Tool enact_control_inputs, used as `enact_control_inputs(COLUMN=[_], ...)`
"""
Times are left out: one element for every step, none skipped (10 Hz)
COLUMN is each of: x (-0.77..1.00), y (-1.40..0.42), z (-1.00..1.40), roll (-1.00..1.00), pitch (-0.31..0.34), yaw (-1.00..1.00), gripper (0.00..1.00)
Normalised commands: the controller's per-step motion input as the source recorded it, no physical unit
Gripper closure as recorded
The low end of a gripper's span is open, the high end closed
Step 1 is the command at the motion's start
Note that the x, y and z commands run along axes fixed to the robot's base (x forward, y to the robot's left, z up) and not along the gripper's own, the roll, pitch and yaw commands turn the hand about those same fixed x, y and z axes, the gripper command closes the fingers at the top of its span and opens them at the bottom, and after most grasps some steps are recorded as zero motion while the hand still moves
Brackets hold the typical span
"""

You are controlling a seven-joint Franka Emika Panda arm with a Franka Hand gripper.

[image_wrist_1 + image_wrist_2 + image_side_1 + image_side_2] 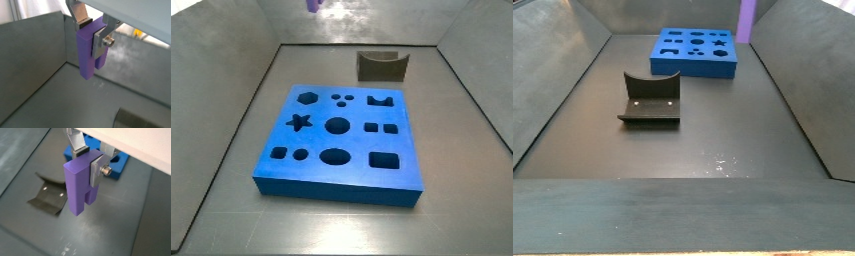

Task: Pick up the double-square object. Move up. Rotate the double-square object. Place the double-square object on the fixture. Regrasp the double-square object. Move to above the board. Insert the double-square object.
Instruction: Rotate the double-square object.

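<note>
Grey metal walls enclose the work floor (714, 140) on all sides, sloping outward. On the floor, the board (338, 170) lies flat with its dark cut-outs facing up: star, hexagon, circles and squares. The fixture (649, 100) stands apart from the board, upright, with the curved dip in its top open and unoccupied. Both side views show clear floor between fixture and board.

The gripper (92, 165) hangs well above the floor, fingers pointing down. Its silver fingers (103, 39) are closed on the upper part of the double-square object (77, 185), which hangs vertically with its notched, two-pronged end lowest. In both wrist views the block is clear of the floor and of everything else. In a wrist view the fixture (48, 195) lies below and just beside the block's lower end, and a corner of the board (119, 168) shows behind the fingers.

In a side view only a strip of the purple block (748, 20) shows at the upper frame edge, above the far left corner of the board.
</note>
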Motion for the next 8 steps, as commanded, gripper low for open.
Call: enact_control_inputs(x=[-0.02,0.0,0.0,0.01,0.02,0.02,-0.08,-0.08], y=[0.03,0.03,0.03,0.03,0.02,0.01,0.02,0.02], z=[0.03,0.03,0.04,0.04,0.04,0.04,0.0,0.0], roll=[-1.0,-0.87,-0.74,-0.49,-0.32,-0.22,0.0,0.0], pitch=[0.194,0.171,0.152,0.128,0.12,0.116,0.0,-0.001], yaw=[-0.41,-0.32,-0.25,-0.15,-0.11,-0.07,-1.0,-1.0], gripper=[1.0,1.0,1.0,1.0,1.0,1.0,1.0,1.0])
